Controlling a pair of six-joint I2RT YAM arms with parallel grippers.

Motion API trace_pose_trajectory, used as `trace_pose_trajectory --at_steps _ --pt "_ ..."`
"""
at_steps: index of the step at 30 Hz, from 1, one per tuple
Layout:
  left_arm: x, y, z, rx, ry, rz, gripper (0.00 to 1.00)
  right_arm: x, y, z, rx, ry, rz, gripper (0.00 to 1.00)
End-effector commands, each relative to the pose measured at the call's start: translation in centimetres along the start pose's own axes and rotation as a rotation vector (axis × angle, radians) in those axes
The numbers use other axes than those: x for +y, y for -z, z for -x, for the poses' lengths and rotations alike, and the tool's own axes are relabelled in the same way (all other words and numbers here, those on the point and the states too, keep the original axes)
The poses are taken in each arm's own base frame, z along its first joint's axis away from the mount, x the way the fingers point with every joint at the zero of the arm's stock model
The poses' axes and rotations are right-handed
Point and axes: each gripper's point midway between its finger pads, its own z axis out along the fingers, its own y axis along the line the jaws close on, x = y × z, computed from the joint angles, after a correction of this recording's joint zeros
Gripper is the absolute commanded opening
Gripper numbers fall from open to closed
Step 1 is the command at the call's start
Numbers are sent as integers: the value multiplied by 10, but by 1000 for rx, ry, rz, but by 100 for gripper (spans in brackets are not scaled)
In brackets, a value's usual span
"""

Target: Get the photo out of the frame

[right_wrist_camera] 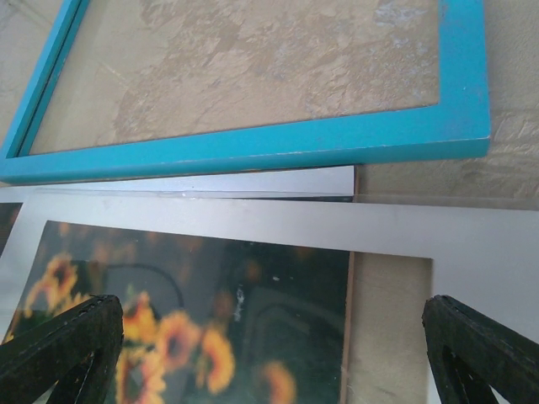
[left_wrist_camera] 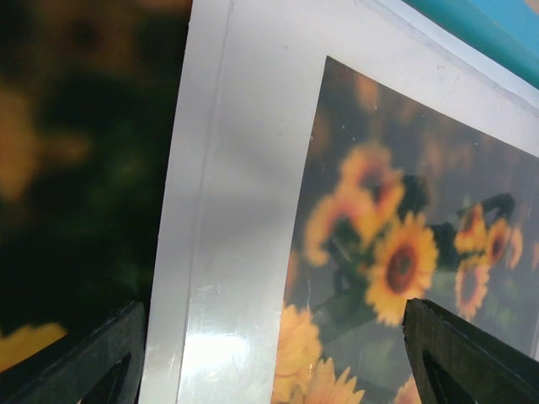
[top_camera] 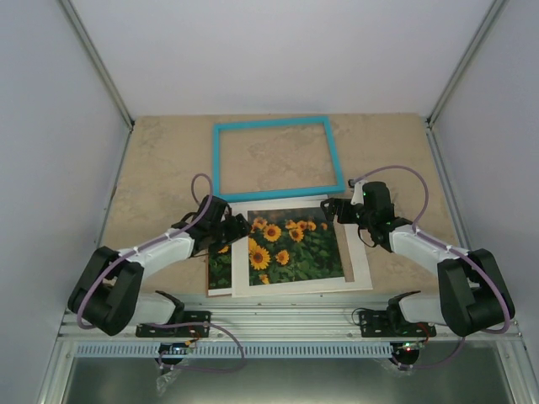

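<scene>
From the overhead camera I see the frame [right_wrist_camera: 337, 139] lying flat and empty at the far middle of the table [top_camera: 168, 168], with the stone-patterned tabletop showing through its opening. The photo [top_camera: 290, 248] is not in it. It lies nearer the arms under a white mat [left_wrist_camera: 244, 168], and its sunflowers show through the mat's window. The photo sits off to the left under the mat: a strip of it sticks out past the mat's left edge, and a tan gap shows at the right side of the window. The mat's far edge runs just beside the frame's near rail; I can't tell whether they touch.

My left fingers [left_wrist_camera: 88, 362] stand wide apart and hold nothing. They hover over the upper left part of the stack. In the left wrist view the mat's left border and the left part of the photo lie between them, and the uncovered strip of the photo is a dark blur further left.

My right fingers [right_wrist_camera: 63, 353] are also spread wide and hold nothing. They are over the far right corner of the stack. In the right wrist view the photo's right edge and the tan gap lie between them, with the mat's far border and the frame's near rail beyond. The surface over the photo is shiny; I can't tell if a clear sheet covers it.
</scene>
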Motion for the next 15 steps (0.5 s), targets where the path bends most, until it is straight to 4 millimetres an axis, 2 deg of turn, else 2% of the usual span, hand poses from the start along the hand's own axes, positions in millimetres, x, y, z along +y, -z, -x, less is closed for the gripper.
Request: trace_pose_trajectory --at_steps 1,5,9,12,15 --pt "-22 -5 -1 6 -3 -49 85 3 2 2 -16 10 10 98" --pt "-25 0 3 -19 -2 -48 85 4 1 2 -12 14 16 98" --pt "-21 16 11 -73 -19 -4 88 5 1 1 -11 15 25 98" --pt "-13 29 14 -104 -16 39 90 7 1 1 -9 17 35 98" --pt "-1 37 8 -103 5 76 92 11 1 1 -5 21 52 98"
